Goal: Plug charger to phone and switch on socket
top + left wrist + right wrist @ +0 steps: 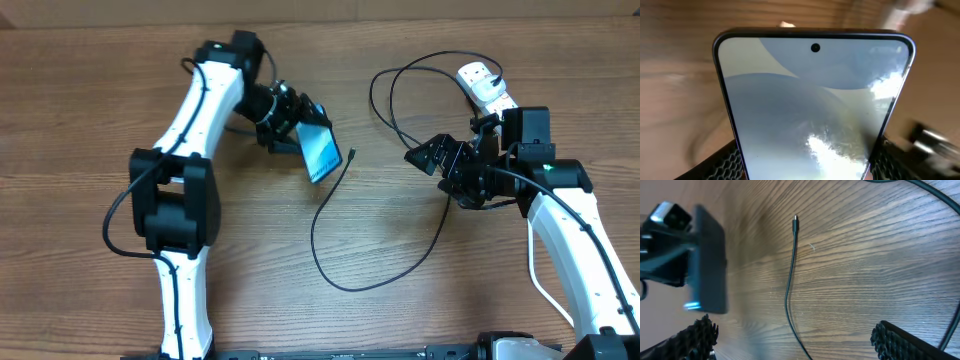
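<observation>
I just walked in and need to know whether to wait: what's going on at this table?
The left tool holds the phone tilted up off the table. The right tool is open and holds nothing; it hovers over the charger, whose tip lies loose on the table near the phone. Nothing is plugged into the phone yet. The socket lies beyond the right arm.

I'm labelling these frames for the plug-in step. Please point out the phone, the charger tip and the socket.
phone (320,152): overhead view, middle of its blue screen.
charger tip (795,223): right wrist view, the connector at the cable's free end.
socket (486,87): overhead view, the visible white body.
</observation>
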{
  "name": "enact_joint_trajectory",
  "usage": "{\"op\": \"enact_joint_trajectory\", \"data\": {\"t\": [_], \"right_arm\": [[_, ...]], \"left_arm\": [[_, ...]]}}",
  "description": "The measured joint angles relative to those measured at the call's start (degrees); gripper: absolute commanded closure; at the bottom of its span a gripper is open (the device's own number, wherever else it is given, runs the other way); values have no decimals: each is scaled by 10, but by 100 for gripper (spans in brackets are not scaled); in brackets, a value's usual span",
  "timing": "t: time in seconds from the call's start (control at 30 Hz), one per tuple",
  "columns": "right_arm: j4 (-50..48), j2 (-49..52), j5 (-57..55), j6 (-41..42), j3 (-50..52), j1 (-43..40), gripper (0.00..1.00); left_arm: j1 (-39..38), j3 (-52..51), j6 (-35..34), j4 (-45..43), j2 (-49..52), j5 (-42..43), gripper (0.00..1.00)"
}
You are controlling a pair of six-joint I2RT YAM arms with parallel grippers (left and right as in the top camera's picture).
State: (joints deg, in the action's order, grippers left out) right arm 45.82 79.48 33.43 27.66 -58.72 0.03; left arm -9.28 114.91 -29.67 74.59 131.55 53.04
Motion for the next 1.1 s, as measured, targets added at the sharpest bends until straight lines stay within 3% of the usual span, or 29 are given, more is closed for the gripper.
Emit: {"op": "enact_joint_trajectory", "data": {"t": [0.13, 0.3, 0.63, 0.87, 1.1], "right_arm": [[-2, 0, 0, 16, 0, 0, 0], [-2, 0, -10, 54, 0, 0, 0], [-25, 33, -50, 68, -7, 60, 0], [122, 152, -140, 68, -176, 106, 0], [144, 270, -176, 68, -242, 129, 0]], "left_arm": [[53, 0, -24, 0, 0, 204, 38], [77, 0, -47, 0, 0, 299, 38], [81, 0, -62, -50, 0, 301, 41], [94, 0, -69, -52, 0, 286, 42], [109, 0, -69, -52, 0, 279, 41]]}}
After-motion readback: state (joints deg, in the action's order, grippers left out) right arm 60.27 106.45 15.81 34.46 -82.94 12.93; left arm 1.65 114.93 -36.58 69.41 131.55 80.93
